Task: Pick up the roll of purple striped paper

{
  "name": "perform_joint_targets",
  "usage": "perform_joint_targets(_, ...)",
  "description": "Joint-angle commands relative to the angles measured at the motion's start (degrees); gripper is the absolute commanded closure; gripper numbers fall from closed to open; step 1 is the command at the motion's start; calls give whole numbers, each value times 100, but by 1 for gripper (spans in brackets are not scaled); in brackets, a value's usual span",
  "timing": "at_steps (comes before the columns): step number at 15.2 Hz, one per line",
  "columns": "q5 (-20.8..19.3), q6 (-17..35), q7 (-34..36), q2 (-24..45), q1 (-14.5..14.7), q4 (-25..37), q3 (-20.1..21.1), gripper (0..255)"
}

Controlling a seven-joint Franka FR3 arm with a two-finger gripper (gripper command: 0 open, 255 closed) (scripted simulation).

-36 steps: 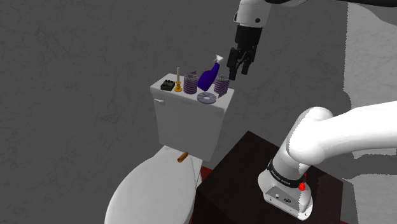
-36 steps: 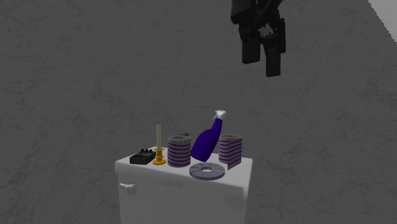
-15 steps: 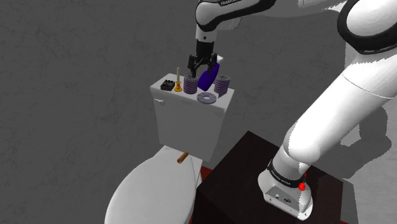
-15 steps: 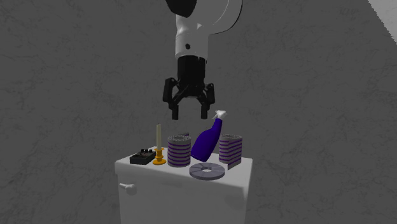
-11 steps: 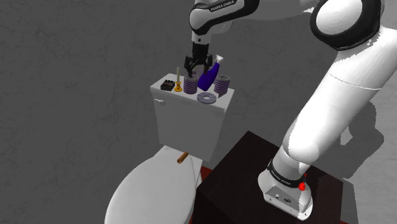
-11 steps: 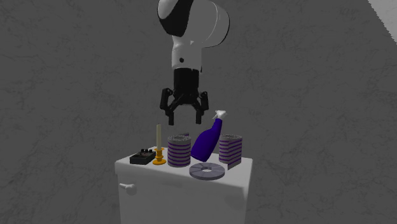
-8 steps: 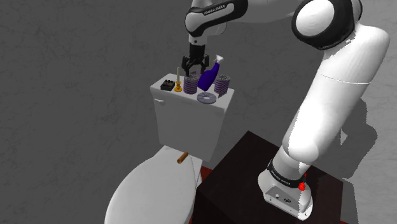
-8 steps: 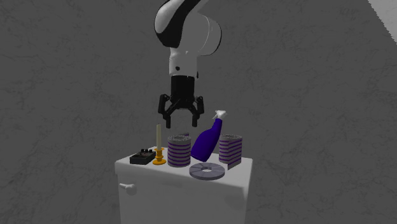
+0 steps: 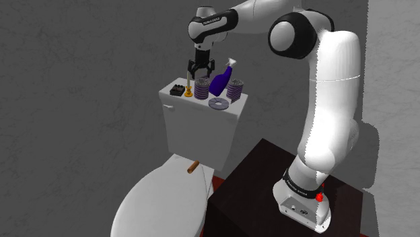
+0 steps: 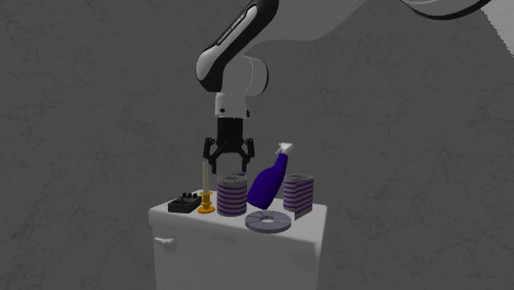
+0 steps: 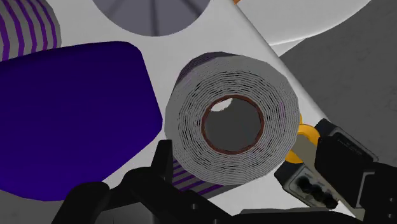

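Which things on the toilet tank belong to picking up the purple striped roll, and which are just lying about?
Job in hand: the open gripper; the purple striped roll right below it.

Lying about: candle, black box, blue spray bottle, flat disc, second striped roll.

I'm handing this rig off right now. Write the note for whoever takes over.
The claw is open, holds nothing, and hovers right above the striped roll beside the candle.
That roll stands upright on the toilet tank lid; a second striped roll stands beyond the blue spray bottle.
Done: claw lined up over the roll.
Left: lower, close, lift.
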Motion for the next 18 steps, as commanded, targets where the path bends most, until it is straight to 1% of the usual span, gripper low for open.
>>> perform_joint_targets(1, 15, -83, 49, 362, -48, 462, -38, 0)
perform_joint_targets(8, 26, 390, 37, 490, -47, 116, -33, 0)
perform_joint_targets(10, 27, 428, 36, 503, -47, 91, -33, 0)
perform_joint_targets(11, 26, 434, 41, 500, -42, 83, -31, 255)
perform_joint_targets(18, 26, 431, 38, 504, -45, 89, -32, 255)
